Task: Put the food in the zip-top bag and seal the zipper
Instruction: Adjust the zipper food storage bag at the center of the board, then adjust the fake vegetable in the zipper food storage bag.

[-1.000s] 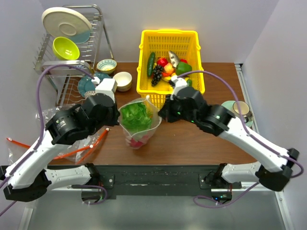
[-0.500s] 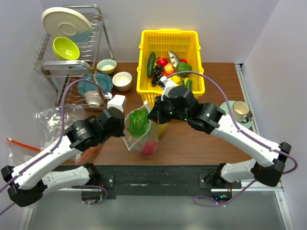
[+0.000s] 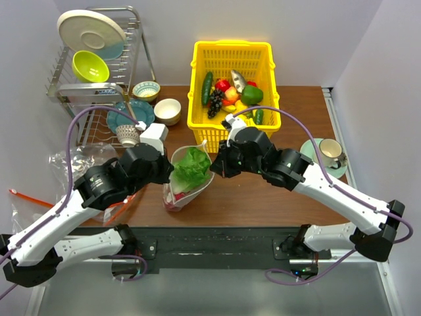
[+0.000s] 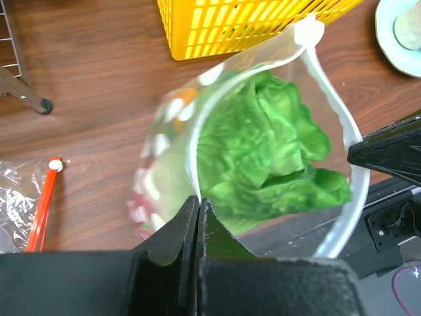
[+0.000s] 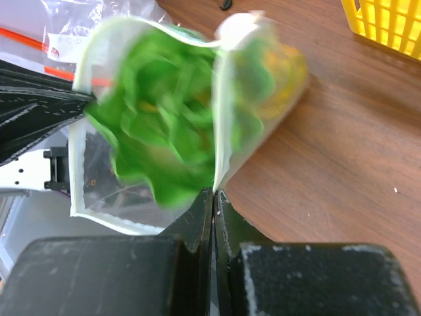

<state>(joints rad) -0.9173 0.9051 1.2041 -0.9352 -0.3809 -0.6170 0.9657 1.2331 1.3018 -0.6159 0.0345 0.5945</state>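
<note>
A yellow basket of toy produce stands just behind the bag, a dish rack sits far left, and plain clear bags lie under the left arm. Both arms bend inward over the table, with the left gripper and right gripper each pinched tight on opposite rims of the zip-top bag, its zipper unsealed and the lettuce filling its mouth

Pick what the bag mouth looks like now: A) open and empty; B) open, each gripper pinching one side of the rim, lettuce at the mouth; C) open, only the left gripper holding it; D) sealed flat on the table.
B: the wrist views show the left gripper and right gripper shut on opposite sides of the zip-top bag rim, lettuce filling the open mouth.
</note>
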